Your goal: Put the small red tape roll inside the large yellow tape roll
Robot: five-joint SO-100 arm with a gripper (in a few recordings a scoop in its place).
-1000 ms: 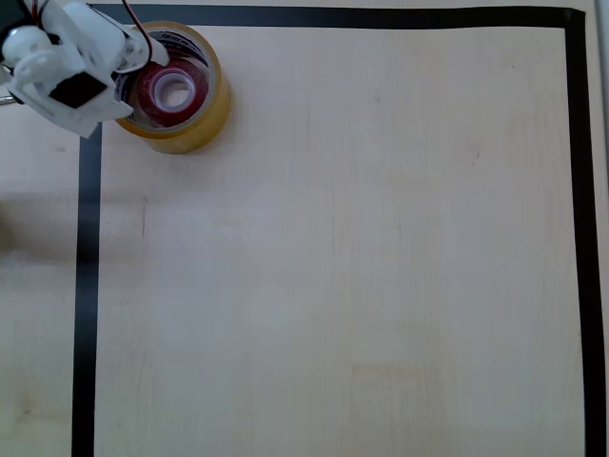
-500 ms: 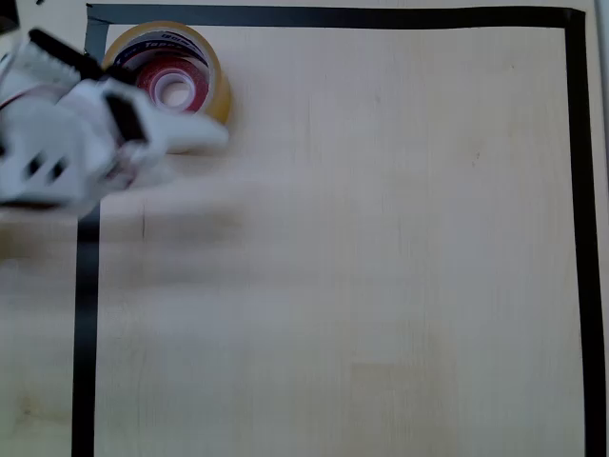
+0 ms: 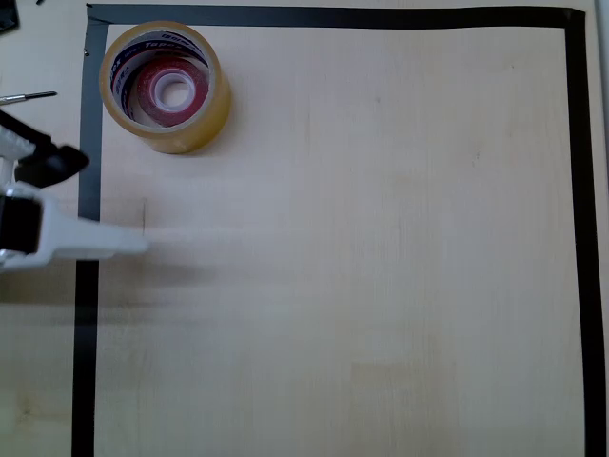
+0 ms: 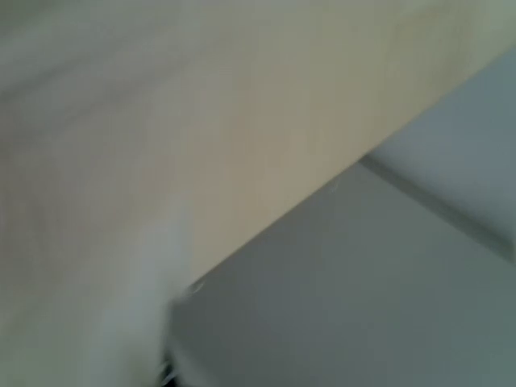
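Judging from the overhead view, the red tape roll [image 3: 172,89] already sits inside the yellow tape roll [image 3: 166,88], so I'd just pull the gripper [image 3: 95,202] clear without nudging either. Its fingers look spread and empty. My wrist view gives only blurred table edge.

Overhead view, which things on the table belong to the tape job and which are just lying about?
Part of the job:
- small red tape roll, lying inside the yellow one
- large yellow tape roll, near the top-left corner
- gripper, at the left edge, apart from both rolls

Just there:
- black tape border marking the work area
- thin dark-tipped tool at the left edge, outside the border
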